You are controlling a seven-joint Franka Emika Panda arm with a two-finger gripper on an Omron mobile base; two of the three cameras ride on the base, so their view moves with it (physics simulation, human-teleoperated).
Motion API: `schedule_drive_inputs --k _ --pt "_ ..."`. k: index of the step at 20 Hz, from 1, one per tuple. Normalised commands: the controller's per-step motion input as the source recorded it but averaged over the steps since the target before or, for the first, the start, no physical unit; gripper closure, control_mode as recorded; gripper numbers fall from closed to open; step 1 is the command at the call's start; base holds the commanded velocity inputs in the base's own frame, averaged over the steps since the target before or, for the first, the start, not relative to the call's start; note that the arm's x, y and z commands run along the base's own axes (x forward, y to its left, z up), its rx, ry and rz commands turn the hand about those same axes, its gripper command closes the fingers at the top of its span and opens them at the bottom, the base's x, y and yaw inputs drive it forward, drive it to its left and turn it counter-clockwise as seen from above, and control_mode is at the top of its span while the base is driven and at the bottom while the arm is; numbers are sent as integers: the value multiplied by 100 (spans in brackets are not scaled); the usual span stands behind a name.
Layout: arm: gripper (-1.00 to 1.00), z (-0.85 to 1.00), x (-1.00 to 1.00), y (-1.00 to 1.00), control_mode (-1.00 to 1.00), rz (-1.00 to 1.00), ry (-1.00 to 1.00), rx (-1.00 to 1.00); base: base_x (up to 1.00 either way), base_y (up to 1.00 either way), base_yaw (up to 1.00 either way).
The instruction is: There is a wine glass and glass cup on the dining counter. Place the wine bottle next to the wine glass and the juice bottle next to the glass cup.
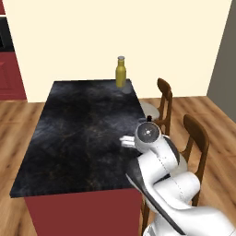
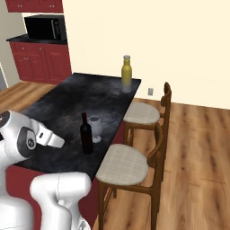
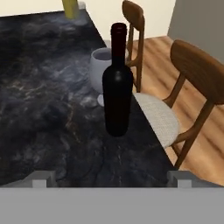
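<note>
- The hand [image 3: 112, 181] is seen spread wide and empty in the hand view, its two finger tips rising at the bottom, well apart, with nothing between them.
- It is held low over the black marbled table [image 3: 48, 105], pointed at the wine bottle [image 3: 117, 83] but apart from it; this fits a bottle that has been set down and let go.
- The wine bottle is stood upright near the table's edge on the stool side, just beside the wine glass [image 3: 101, 70], which is placed right behind it in the hand view. The wine half of the task is judged done for that reason.
- In the right base view the same pair is seen: the wine bottle [image 2: 86, 134] with the wine glass [image 2: 95, 127] close at its side, and the arm's white link kept back to their left.
- The juice bottle [image 2: 126, 72] is stood upright at the far corner of the table [image 2: 58, 108], well apart from the wine pair.
- A faint clear shape at the juice bottle's foot is possibly the glass cup [image 1: 126, 88], though it is too pale to be told with certainty; if so, the juice is already placed beside it.
- Two wooden stools [image 2: 134, 157] are drawn up along that edge, which leaves little room for an approach from that side.
</note>
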Motion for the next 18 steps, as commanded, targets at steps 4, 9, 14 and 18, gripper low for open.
schedule_drive_inputs --k 4,9,14,18 --pt "-100 24 -50 -5 -100 30 1 4 0 0 0" --pt "-100 22 -50 0 -100 25 0 0 0 0 0" --pt "-100 3 -58 1 -100 15 -13 -7 0 0 0" --pt "-100 1 -58 0 -100 12 -13 -4 0 0 0"
